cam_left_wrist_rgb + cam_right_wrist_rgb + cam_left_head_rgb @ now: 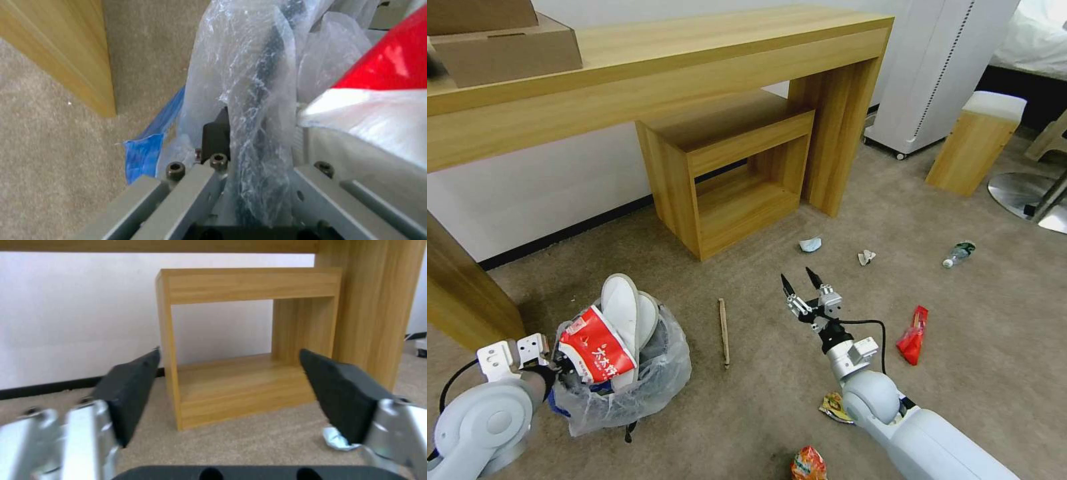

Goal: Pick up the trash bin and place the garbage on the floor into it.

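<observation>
Left claw is pinching the rim of the trash bin. My head view is giving me the bin sitting on the floor, stuffed with two white slippers and a red-and-white wrapper. The left wrist view is adding what the head view hides: the dark bin wall and its clear plastic liner running between the claw's pads, and a scrap of blue just outside the bin.

Right claw is hovering over the carpet with its fingers spread and nothing between them. In the head view I am noting a wooden stick lying between this claw and the bin, a blue crumpled wrapper just beyond the fingertips, a white tissue wad and a clear bottle farther out on its outer side, and a red wrapper beside the forearm. Two more wrappers, one yellowish and one orange, are lying back by the arm's elbow.

The right wrist view is looking between the black pads at the small wooden shelf unit, with the blue wrapper peeking out beside one pad.
</observation>
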Robot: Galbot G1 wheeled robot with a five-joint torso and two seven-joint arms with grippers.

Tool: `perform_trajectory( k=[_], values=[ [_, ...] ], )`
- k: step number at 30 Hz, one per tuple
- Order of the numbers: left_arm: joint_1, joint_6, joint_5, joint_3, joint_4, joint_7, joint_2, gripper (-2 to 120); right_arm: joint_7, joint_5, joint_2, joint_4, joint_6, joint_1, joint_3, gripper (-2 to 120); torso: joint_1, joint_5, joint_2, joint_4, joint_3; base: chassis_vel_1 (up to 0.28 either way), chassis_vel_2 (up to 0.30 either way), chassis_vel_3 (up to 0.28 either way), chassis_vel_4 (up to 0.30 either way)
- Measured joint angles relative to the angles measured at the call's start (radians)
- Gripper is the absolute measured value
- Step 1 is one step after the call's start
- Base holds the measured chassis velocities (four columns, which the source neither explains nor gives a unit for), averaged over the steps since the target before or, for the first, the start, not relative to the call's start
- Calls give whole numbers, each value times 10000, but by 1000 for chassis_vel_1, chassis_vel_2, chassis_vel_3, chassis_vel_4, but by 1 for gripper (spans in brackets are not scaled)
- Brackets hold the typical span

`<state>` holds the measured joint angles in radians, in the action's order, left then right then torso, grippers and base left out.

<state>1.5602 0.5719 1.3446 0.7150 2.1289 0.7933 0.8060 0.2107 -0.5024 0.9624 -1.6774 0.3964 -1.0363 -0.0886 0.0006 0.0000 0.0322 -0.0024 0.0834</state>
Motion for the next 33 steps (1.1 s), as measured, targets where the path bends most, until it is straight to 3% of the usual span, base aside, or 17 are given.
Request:
perform_trajectory(
  k=[5, 18, 33],
  values=[
    [9, -29, 0, 12, 81, -10, -94, 0, 104, -27, -16, -163, -50, -85, 52, 99, 0, 0, 1, 1, 0, 0, 0, 0, 0],
    [136, -40, 1, 58, 159, 25, -138, 0, 116, -113, -28, -214, -124, -153, -32, 100, 1, 0, 0, 1, 0, 7, -8, -15, 10],
    [217, -80, -11, 81, 176, 91, -105, 0, 388, -124, 109, -13, -280, -118, -269, 100, -1, -3, 1, 2, -5, 169, -161, -166, 169]
  ],
)
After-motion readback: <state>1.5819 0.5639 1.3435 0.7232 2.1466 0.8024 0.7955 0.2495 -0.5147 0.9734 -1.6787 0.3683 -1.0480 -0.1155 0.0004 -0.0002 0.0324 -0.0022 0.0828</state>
